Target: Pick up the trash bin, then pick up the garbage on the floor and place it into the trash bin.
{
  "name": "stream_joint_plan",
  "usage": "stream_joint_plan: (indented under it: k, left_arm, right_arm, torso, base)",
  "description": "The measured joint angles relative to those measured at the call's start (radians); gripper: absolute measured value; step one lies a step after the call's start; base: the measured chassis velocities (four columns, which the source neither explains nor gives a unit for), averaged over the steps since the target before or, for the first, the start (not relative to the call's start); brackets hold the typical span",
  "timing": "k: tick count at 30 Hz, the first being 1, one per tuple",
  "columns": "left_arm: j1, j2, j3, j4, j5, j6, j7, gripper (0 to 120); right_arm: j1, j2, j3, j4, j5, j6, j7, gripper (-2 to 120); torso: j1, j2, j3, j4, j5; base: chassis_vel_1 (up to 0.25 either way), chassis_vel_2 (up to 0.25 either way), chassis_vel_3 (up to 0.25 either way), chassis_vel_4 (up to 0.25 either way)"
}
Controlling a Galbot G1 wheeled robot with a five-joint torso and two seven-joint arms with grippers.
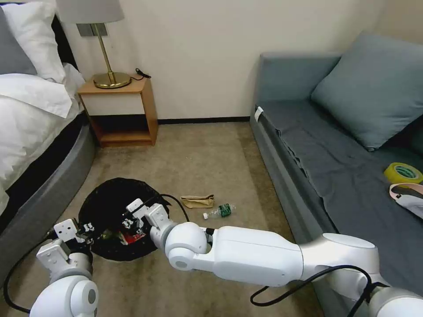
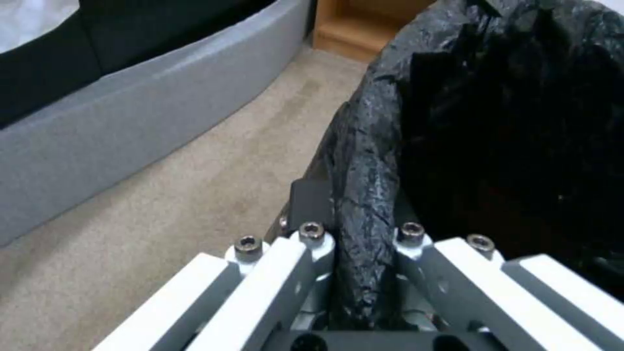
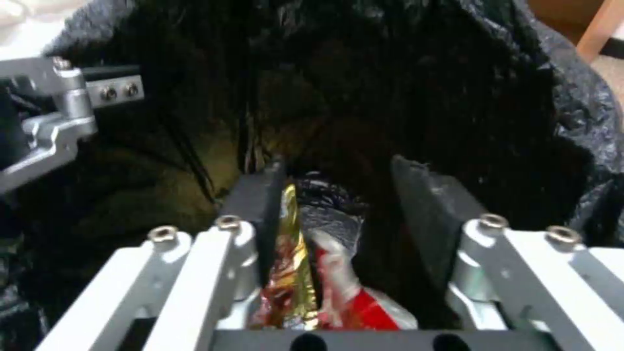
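Our left gripper (image 2: 354, 273) clamps the bin (image 1: 112, 207) rim while our right gripper (image 3: 338, 234), jaws apart over it, drops wrappers (image 3: 305, 287); bottle (image 1: 219, 211) and bag (image 1: 198, 201) beyond it need fetching next

Open carpet (image 1: 211, 158) between bed (image 1: 39, 185) and sofa (image 1: 308, 167)

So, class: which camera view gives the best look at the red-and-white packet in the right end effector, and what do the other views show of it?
The right wrist view: the red-and-white packet lies between the open right end effector fingers, beside a gold wrapper, over the trash bin. The head view shows a small red patch. The left wrist view shows the bin's bag, not the packet.
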Motion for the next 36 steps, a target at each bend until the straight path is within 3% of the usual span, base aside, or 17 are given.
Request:
stream_joint_plan:
  k: [8, 10, 11, 15, 18, 21, 22, 26, 32, 36]
  left_arm:
    - [0.000, 0.000, -0.006, 0.002, 0.000, -0.001, 0.001, 4]
    - [0.000, 0.000, -0.006, 0.002, 0.000, -0.001, 0.001, 4]
    - [0.000, 0.004, -0.011, 0.005, -0.002, -0.001, 0.002, 4]
    - [-0.001, 0.009, -0.016, 0.005, -0.008, -0.001, 0.003, 4]
    - [-0.001, 0.015, -0.025, 0.008, -0.018, -0.004, 0.006, 4]
    - [0.001, 0.023, -0.041, 0.009, -0.032, -0.007, 0.008, 4]
    - [0.001, 0.023, -0.041, 0.009, -0.032, -0.007, 0.008, 4]
    - [0.005, 0.033, -0.057, 0.015, -0.039, -0.015, 0.016, 4]
    - [0.005, 0.038, -0.063, 0.018, -0.042, -0.017, 0.019, 4]
    - [0.003, 0.042, -0.066, 0.024, -0.042, -0.027, 0.025, 4]
  right_arm:
    - [0.003, -0.044, 0.079, 0.057, -0.032, 0.029, -0.020, 79]
    - [0.003, -0.044, 0.079, 0.057, -0.032, 0.029, -0.020, 79]
    - [-0.002, -0.077, 0.131, 0.079, -0.078, 0.056, -0.049, 89]
    - [-0.024, -0.134, 0.192, 0.094, -0.155, 0.110, -0.092, 98]
    - [-0.056, -0.199, 0.256, 0.111, -0.214, 0.159, -0.128, 99]
    - [-0.143, -0.316, 0.383, 0.168, -0.266, 0.182, -0.147, 100]
    - [-0.143, -0.316, 0.383, 0.168, -0.266, 0.182, -0.147, 100]
    - [-0.298, -0.425, 0.579, 0.243, -0.400, 0.214, -0.141, 100]
    - [-0.423, -0.467, 0.712, 0.319, -0.448, 0.211, -0.117, 100]
    - [-0.701, -0.466, 0.956, 0.435, -0.552, 0.209, -0.079, 100]
  torso:
    - [0.000, 0.000, 0.000, 0.0000, 0.0000]
    - [0.000, 0.000, 0.000, 0.0000, 0.0000]
    - [0.000, 0.000, 0.000, 0.0001, 0.0001]
    - [0.000, 0.000, 0.000, 0.0001, 0.0001]
    - [0.000, 0.000, 0.000, 0.0002, 0.0004]
    - [0.000, 0.000, 0.000, -0.0003, 0.0004]
    - [0.000, 0.000, 0.000, -0.0003, 0.0004]
    - [0.000, 0.000, 0.000, 0.0000, 0.0004]
    - [0.000, 0.000, 0.000, -0.0001, 0.0003]
    - [0.000, 0.000, 0.000, -0.0002, -0.0001]
  base:
    - [0.000, 0.000, 0.000, 0.000]
    - [0.000, 0.000, 0.000, 0.000]
    - [0.000, 0.000, 0.000, 0.000]
    - [0.000, 0.000, 0.000, 0.000]
    - [0.000, 0.000, 0.000, 0.000]
    - [0.000, 0.000, 0.000, 0.000]
    - [0.000, 0.000, 0.000, 0.000]
    - [0.000, 0.000, 0.000, 0.000]
    - [0.000, 0.000, 0.000, 0.000]
    - [0.000, 0.000, 0.000, 0.000]
